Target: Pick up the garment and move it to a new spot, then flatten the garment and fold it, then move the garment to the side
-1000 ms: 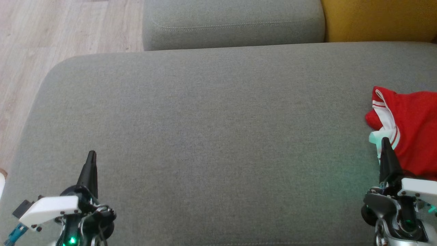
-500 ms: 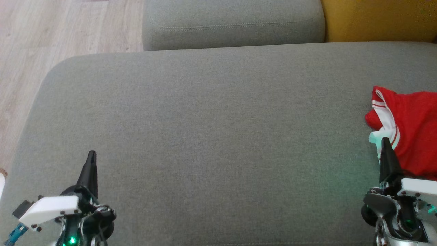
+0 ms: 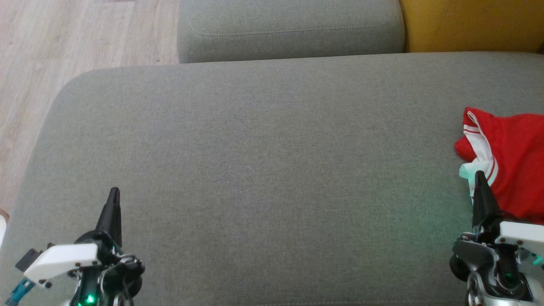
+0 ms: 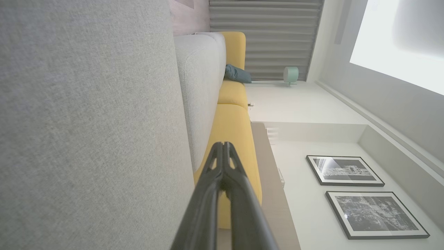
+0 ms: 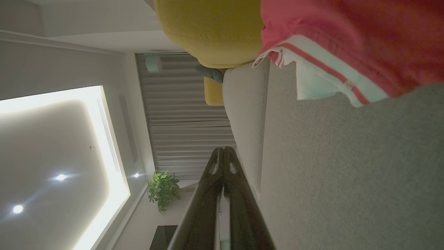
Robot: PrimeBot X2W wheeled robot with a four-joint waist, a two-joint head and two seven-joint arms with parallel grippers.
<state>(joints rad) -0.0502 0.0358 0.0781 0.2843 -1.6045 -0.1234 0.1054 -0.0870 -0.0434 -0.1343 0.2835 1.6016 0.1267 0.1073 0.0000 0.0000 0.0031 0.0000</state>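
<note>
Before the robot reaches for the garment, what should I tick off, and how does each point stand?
1. Garment found: the red garment lies on the grey cushion, at the head view's right edge: ok.
2. Whole garment in sight: part of it is cut off by that edge: cannot tell.
3. Right gripper close to it: its tip is beside the white striped hem: ok.
4. Right fingers open for a grasp: pressed together: not ok.
5. Left gripper out of the way: shut, over bare cushion far to the left: ok.
</note>
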